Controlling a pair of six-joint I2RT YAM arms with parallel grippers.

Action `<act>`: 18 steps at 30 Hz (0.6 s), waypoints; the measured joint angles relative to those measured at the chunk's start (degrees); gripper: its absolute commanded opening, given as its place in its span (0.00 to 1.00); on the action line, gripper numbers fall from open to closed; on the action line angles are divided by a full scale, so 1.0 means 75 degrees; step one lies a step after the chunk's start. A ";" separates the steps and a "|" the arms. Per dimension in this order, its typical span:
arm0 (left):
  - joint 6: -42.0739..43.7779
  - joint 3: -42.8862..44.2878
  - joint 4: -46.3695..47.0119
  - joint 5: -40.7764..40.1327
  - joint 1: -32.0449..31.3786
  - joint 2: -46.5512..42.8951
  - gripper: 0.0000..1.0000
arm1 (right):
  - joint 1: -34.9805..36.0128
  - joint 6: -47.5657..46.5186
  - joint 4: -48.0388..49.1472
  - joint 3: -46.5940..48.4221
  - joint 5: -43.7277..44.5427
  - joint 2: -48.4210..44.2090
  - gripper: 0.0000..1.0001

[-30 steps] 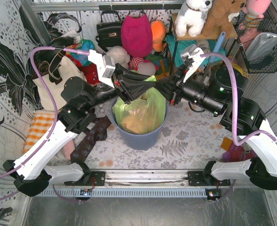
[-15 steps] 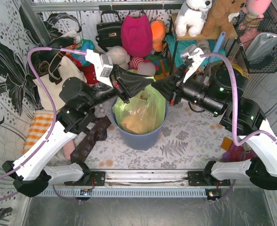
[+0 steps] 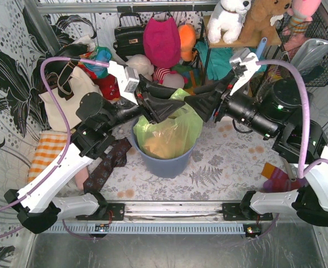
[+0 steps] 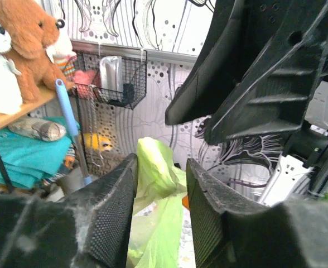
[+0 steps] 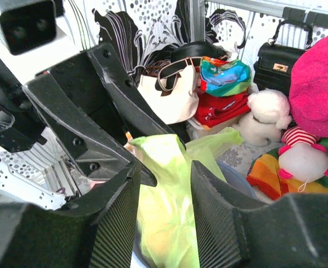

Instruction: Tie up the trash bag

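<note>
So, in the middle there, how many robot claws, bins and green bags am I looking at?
Grippers: 2, the black two-finger left gripper and right gripper
Bins: 1, the blue-grey round plastic bin
Bags: 1, the translucent lime-green plastic trash bag
Total: 4

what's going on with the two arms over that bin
Two robot arms are working on tying the lime-green trash bag that sits in the blue-grey bin. The left gripper and the right gripper meet tip to tip just above the bag's mouth. Each has its jaws apart, with a flap of green plastic showing between the fingers. No knot shows, so the bag is not yet tied.
</note>
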 measured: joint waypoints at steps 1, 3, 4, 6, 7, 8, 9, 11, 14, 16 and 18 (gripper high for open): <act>0.0006 -0.0052 0.0015 0.0012 0.0003 0.0000 0.56 | 0.0000 -0.0003 0.0000 0.0044 0.0012 -0.0020 0.43; -0.0020 -0.0114 0.0020 0.0038 0.0003 0.0000 0.51 | 0.0000 0.0000 0.0003 0.0096 0.0073 -0.0055 0.42; -0.0026 -0.0128 0.0026 0.0050 0.0003 0.0000 0.49 | 0.0000 -0.0003 0.0003 0.0131 0.0108 -0.0055 0.42; -0.0029 -0.0134 0.0041 0.0055 0.0003 -0.0003 0.48 | 0.0000 -0.0003 -0.0020 0.0251 0.0204 -0.0009 0.42; -0.0029 -0.0134 0.0044 0.0058 0.0003 -0.0003 0.51 | 0.0000 -0.0003 -0.0038 0.0347 0.0259 0.0038 0.42; -0.0026 -0.0134 0.0047 0.0061 0.0003 -0.0003 0.54 | 0.0000 -0.0003 -0.0047 0.0458 0.0329 0.0099 0.41; -0.0026 -0.0134 0.0050 0.0061 0.0003 -0.0003 0.55 | 0.0000 0.0000 -0.0047 0.0562 0.0391 0.0160 0.41; -0.0035 -0.0134 0.0058 0.0058 0.0003 -0.0003 0.55 | 0.0000 -0.0003 -0.0047 0.0752 0.0530 0.0268 0.39; -0.0044 -0.0131 0.0105 0.0038 0.0003 -0.0003 0.47 | 0.0000 0.0000 -0.0041 0.0892 0.0670 0.0373 0.38; -0.0058 -0.0102 0.0122 0.0032 0.0003 0.0017 0.38 | 0.0000 0.0000 -0.0044 0.0901 0.0697 0.0405 0.37; -0.0047 0.0041 0.0125 0.0041 0.0003 0.0114 0.31 | 0.0000 0.0003 -0.0044 0.0898 0.0697 0.0420 0.36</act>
